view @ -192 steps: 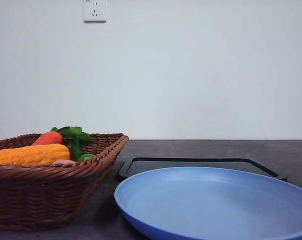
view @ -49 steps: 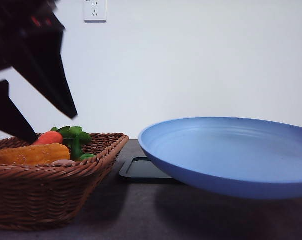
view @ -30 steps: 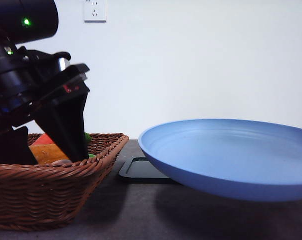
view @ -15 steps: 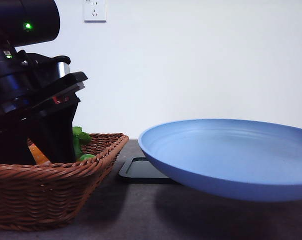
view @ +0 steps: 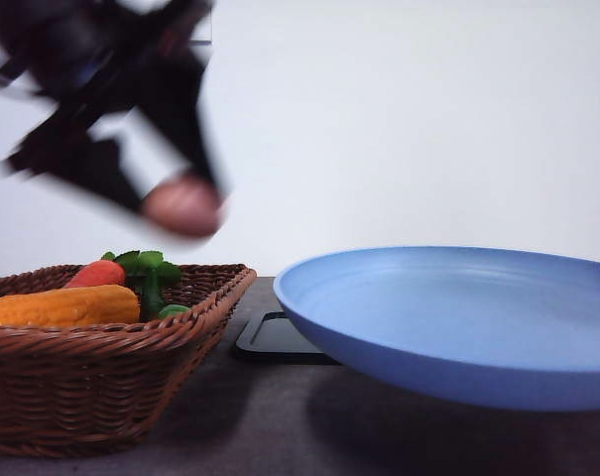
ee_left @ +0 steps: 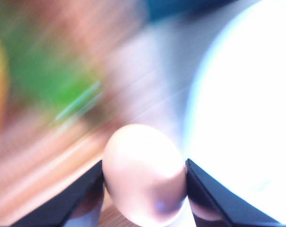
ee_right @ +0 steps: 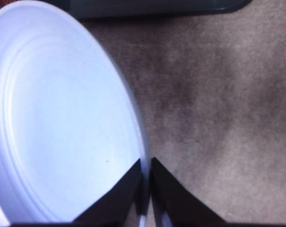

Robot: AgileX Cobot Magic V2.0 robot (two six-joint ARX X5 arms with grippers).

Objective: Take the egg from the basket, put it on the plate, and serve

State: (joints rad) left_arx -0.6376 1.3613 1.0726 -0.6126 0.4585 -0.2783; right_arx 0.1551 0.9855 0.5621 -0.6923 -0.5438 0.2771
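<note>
My left gripper (view: 183,203) is blurred with motion above the wicker basket (view: 101,392), shut on the pinkish egg (view: 183,205). In the left wrist view the egg (ee_left: 145,172) sits between the two black fingers (ee_left: 81,198). The light blue plate (view: 458,317) hangs tilted above the table at the right, empty. My right gripper (ee_right: 145,189) is shut on the plate's rim (ee_right: 142,184), seen in the right wrist view.
An orange corn cob (view: 61,305), a red-orange carrot (view: 95,273) and green leaves (view: 149,268) lie in the basket. A flat black tray (view: 280,337) lies on the dark table behind the plate. A white wall stands at the back.
My left gripper rose out of the basket with the egg and moved right toward the plate. The plate sank slightly.
</note>
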